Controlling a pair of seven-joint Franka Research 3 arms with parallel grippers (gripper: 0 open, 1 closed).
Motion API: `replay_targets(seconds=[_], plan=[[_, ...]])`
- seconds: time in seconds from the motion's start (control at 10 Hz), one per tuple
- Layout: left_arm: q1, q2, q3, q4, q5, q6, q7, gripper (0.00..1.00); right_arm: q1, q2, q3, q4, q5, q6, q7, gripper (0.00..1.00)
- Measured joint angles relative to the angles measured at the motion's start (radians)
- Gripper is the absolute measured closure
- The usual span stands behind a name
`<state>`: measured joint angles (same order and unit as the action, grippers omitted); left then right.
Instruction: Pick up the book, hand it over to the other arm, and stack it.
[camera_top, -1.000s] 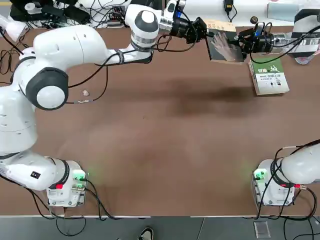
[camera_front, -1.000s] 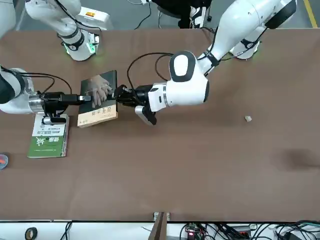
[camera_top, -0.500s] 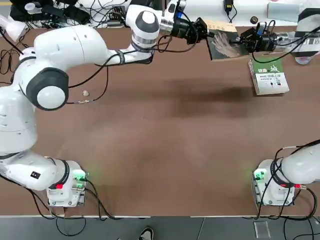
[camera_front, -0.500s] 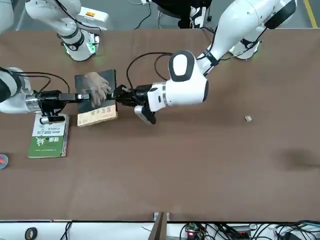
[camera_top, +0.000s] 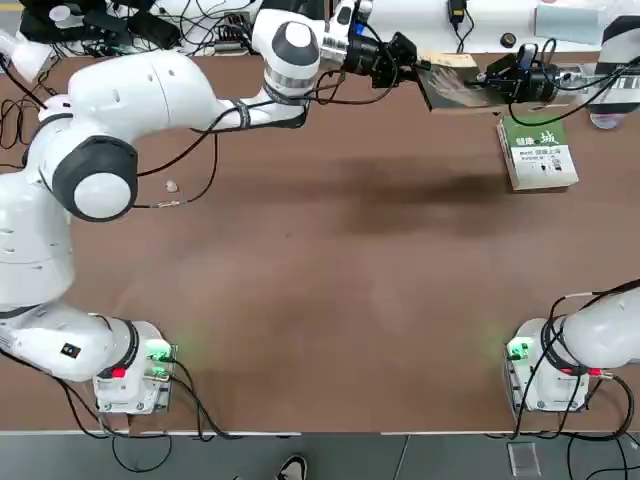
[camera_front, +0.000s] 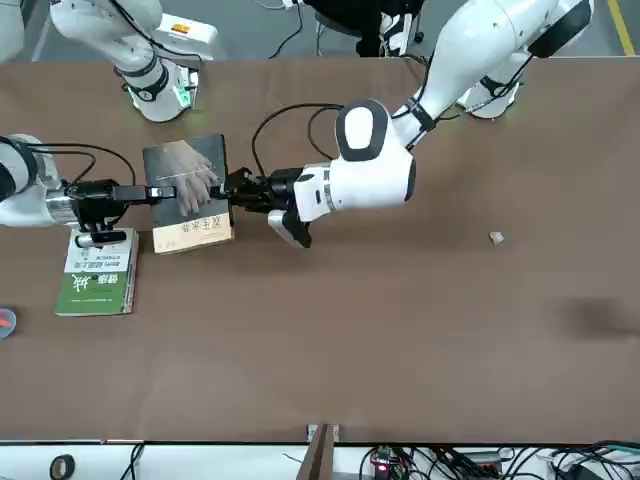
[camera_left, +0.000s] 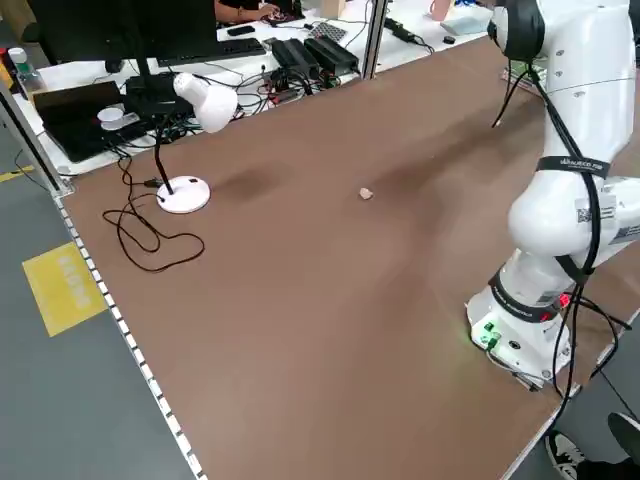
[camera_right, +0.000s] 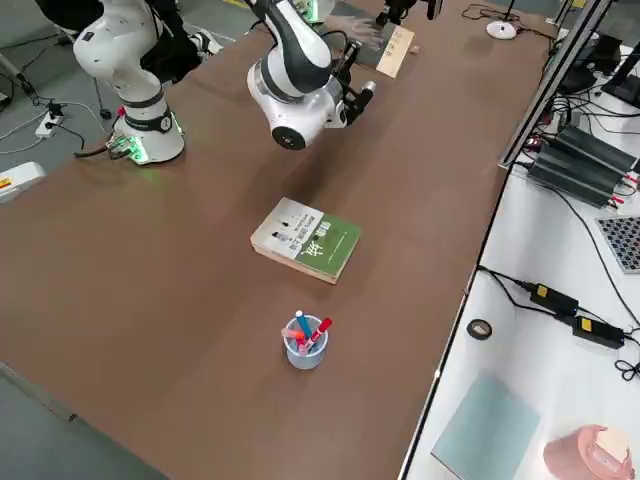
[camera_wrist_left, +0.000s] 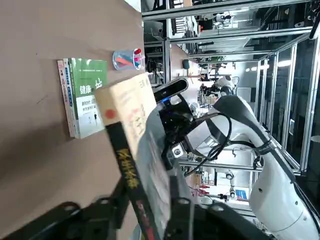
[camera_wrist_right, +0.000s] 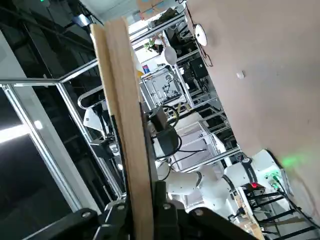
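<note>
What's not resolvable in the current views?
- Right gripper tips: the front view shows one finger over the book's cover; the other is hidden behind it.
- Book title: cover text too small in the front view.
- Right arm's elbow: cut off by the top view's edge.

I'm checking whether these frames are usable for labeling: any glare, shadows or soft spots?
Top view: soft dark shadow mid-table. Left wrist view: the book looks blurred close up. Right wrist view: bright overhead light glare at one side, green glow on the table.
</note>
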<state>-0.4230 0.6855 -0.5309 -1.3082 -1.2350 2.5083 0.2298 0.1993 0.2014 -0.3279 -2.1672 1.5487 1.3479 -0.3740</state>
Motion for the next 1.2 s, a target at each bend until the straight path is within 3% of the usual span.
replay_targets(seconds=[0.5, 0.7, 1.2], plan=[[0.002, -0.002, 0.000, 0.016, 0.002, 0.005, 0.003, 0.03, -0.012, 0.000, -0.040, 0.035, -0.002, -0.047, 0.066, 0.84], [0.005, -0.011, 0.001, 0.021, 0.052, 0.018, 0.009, 0.00, -0.040, -0.001, -0.045, 0.065, -0.041, -0.061, 0.076, 0.84], [0.076, -0.070, 0.019, -0.024, 0.341, 0.019, -0.099, 0.00, -0.169, 0.001, -0.050, 0.182, -0.268, -0.066, 0.071, 0.84]])
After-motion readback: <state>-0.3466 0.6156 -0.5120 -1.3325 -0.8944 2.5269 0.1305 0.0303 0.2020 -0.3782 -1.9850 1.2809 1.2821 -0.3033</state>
